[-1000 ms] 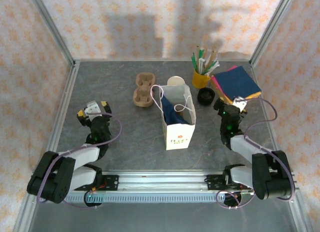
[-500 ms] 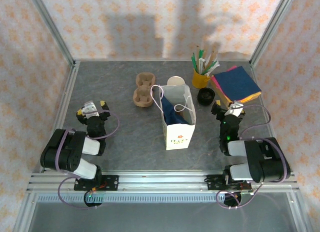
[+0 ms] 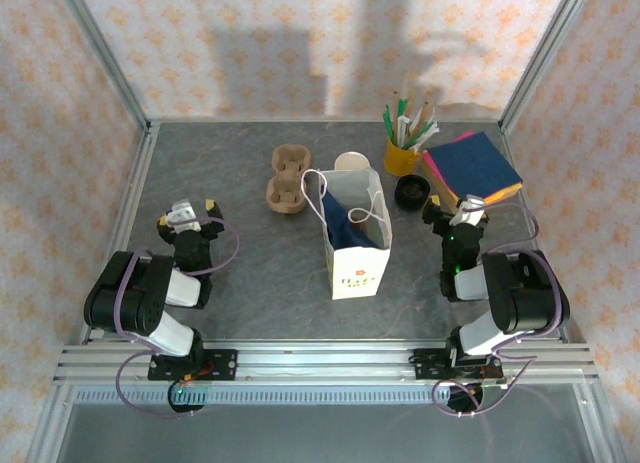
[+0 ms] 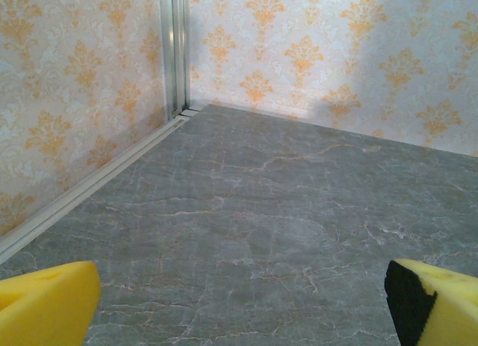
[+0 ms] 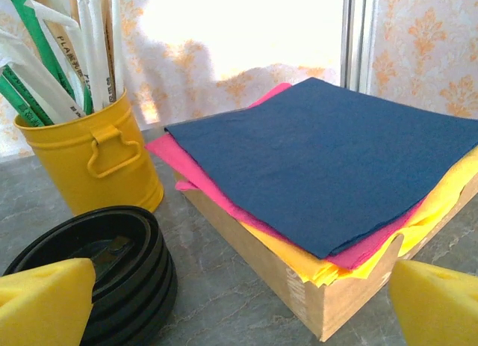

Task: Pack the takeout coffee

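Left gripper (image 4: 240, 300) wide, nothing between yellow pads (image 4: 46, 301), only bare grey surface (image 4: 254, 211) ahead. Right gripper (image 5: 239, 305) wide too, empty. Just ahead to its left, stack of black lids (image 5: 97, 264); beyond that, yellow cup (image 5: 93, 163) of straws. Ahead to its right, box of napkins (image 5: 328, 159). Farther off to its left, white paper bag (image 3: 357, 245), something dark inside. Takeout coffee: place impossible to tell.

Lab booth, shown by aluminium frame (image 3: 106, 58) and wallpapered panels (image 3: 300, 43)
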